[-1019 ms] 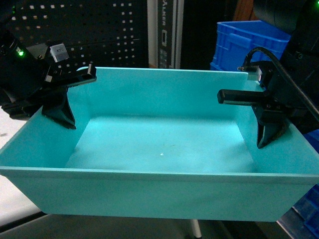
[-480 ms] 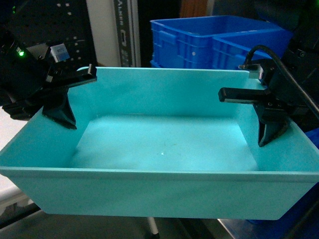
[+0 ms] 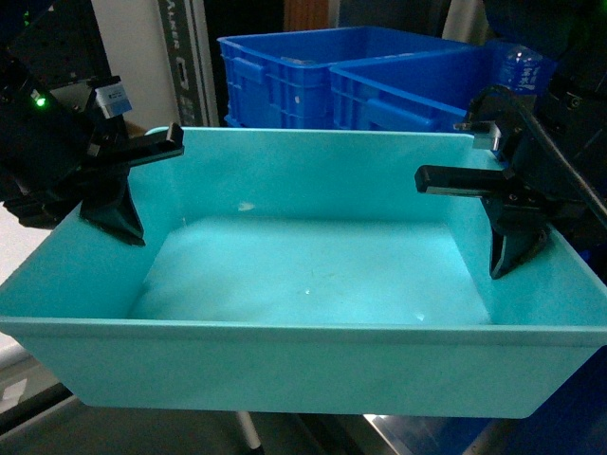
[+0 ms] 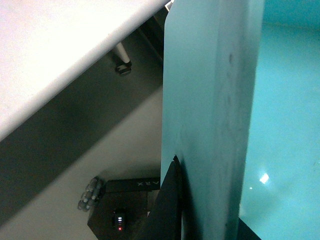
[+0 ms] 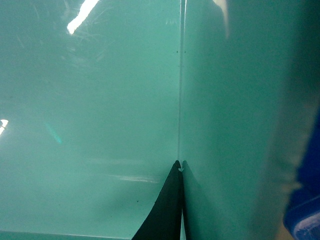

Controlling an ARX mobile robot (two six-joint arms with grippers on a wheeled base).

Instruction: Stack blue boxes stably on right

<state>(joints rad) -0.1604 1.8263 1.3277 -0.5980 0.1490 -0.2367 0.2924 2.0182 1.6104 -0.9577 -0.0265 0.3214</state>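
Head view: one turquoise tub point(image 3: 303, 379), smooth plastic, rectangular, sloping walls, rounded rim, no lid, nothing inside it. It fills most of the frame, held up between both arms with its near wall towards the camera. Left gripper point(image 3: 121, 185) sits on the tub's left wall: one black finger lies outside along the rim, the other, a wedge-shaped one, is inside against the wall, the jaws closed down to the wall's thickness. Right gripper point(image 3: 507, 218) clamps the right wall the same way, one finger inside and the rest of the gripper outside. Behind the tub: two royal-blue crates point(image 3: 285, 76), ribbed, harder-edged and darker than the tub, side by side. A pale table edge point(image 3: 14, 251) shows at far left.

Left wrist view: the tub's wall runs up the frame edge-on, matte with faint scuffs; a black finger point(image 4: 167, 210) is pressed to its outer face. To the left, the white tabletop, a table leg with round foot point(image 4: 122, 60), and grey floor below.

Right wrist view: tub interior, glossy with light streaks; one dark finger point(image 5: 165, 212) lies flat against the wall at the corner seam. A sliver of royal blue at right edge.
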